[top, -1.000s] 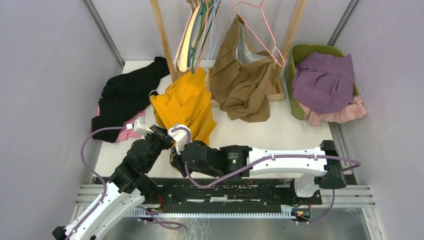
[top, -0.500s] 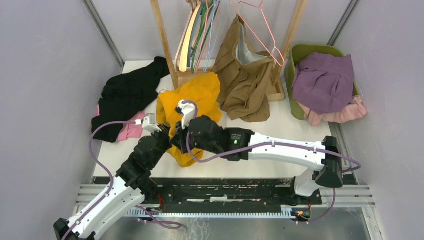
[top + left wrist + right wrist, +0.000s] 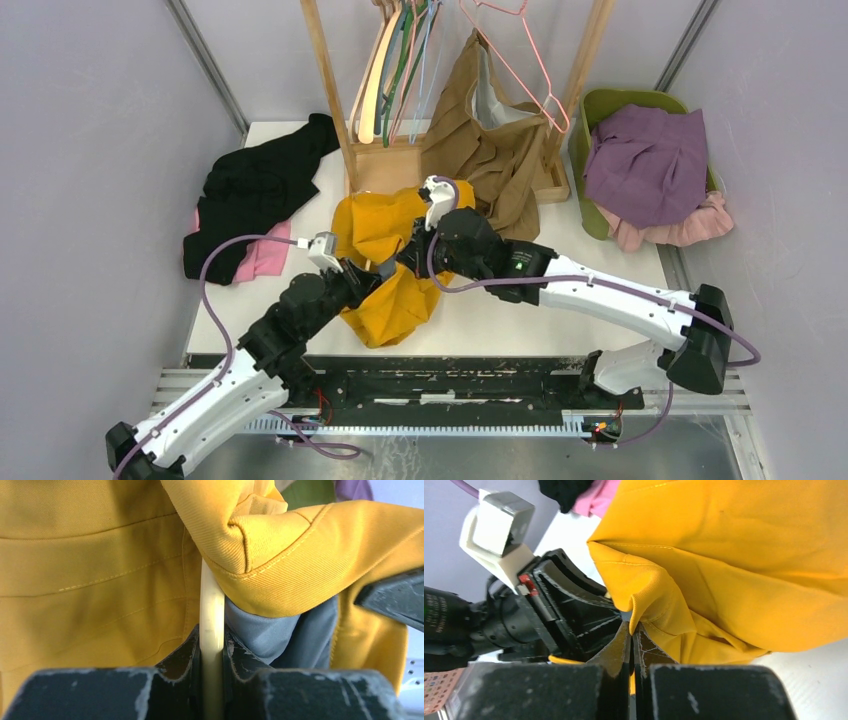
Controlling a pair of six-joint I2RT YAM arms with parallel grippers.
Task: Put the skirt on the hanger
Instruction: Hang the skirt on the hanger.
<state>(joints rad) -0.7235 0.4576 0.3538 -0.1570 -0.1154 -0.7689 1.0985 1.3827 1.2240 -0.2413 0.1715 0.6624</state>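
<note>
Moved since a second ago: skirt (image 3: 385, 270), which I am bunching around the hanger in front of the rack (image 3: 325, 80). My right arm is stretching farther out with its edge.

Left fingers (image 3: 195, 647): pinching the cream rod of the hanger (image 3: 212, 600), one finger on either side, the rod standing upright between them. I am holding it still, I judge, so that the cloth can be drawn over it.

Right fingers (image 3: 631, 640): pressed together on a folded edge of the skirt, the fold sticking up just past the tips. I am gripping there, it seems, to pull that edge across the hanger.

Skirt, place: bunching mid-worktop between my two arms, just in front of the rack's base and beside the brown garment (image 3: 490, 170). Whether it is resting or hanging clear I cannot tell.

Skirt, against left fingers: cloth is draping over the rod's far end just above the tips, with grey lining showing to the right of the rod.

Skirt, against right fingers: the fold is lying in the grip itself, the rest spreading away beyond.
</note>
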